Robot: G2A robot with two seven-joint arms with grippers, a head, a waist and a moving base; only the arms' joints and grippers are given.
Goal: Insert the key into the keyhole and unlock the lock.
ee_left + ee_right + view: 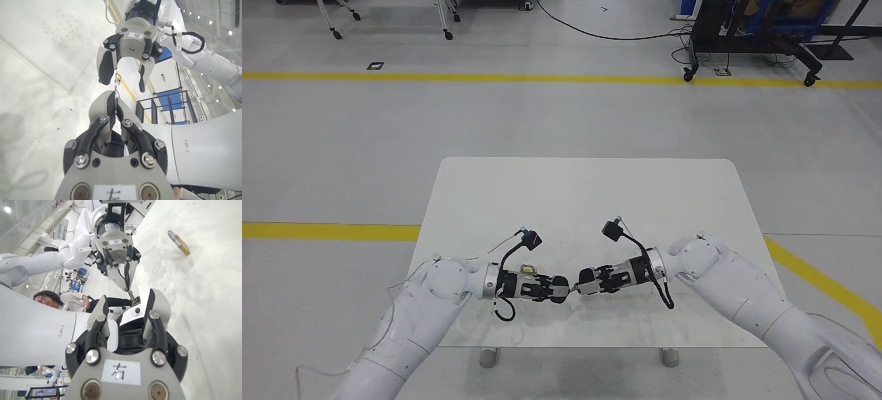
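My left gripper [115, 97] is shut on a thin silver key [115, 84], whose end with a wire ring sticks out past the fingertips. Facing it tip to tip, my right gripper [128, 294] is open, and the key [132, 298] hangs between its fingers [157, 303] without touching them. Both grippers meet above the near middle of the white table [592, 200], the left gripper [558, 291] and the right gripper [583, 283] almost touching. The brass padlock [181, 244] with its silver shackle lies flat on the table, also seen as the padlock [528, 269] just behind the left wrist.
The table's near edge [572, 346] runs just below both grippers. Wide bare tabletop lies behind them. The floor around the table has yellow lines [332, 231]; carts and a frame [762, 40] stand far off.
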